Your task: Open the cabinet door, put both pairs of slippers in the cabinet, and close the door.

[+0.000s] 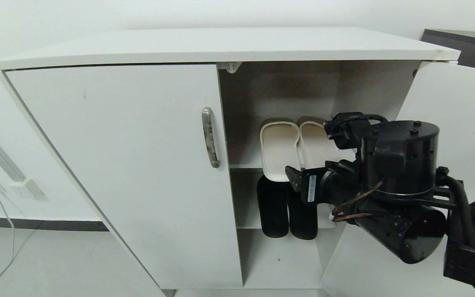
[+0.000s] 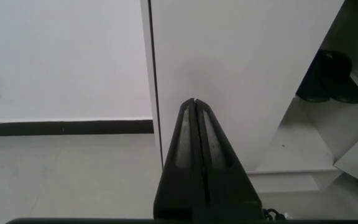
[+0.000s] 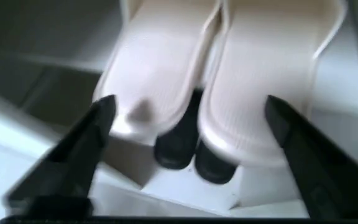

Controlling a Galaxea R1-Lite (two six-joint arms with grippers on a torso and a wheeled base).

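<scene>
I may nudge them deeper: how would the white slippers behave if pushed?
The white slippers look like moulded foam, so probably light and bendy. Their heels overhang the shelf edge, so a bump might tip them out.

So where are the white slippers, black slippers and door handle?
white slippers (image 1: 281,150), head view, footbed of one slipper
black slippers (image 1: 273,210), head view, top of one slipper
door handle (image 1: 210,138), head view, middle of the bar

The right arm (image 1: 398,181) is held out at the open side of the cabinet (image 1: 221,45), with the right hand (image 3: 188,115) spread wide. The left hand (image 2: 194,109) hangs near the cabinet's closed door, fingers pressed together.
</scene>
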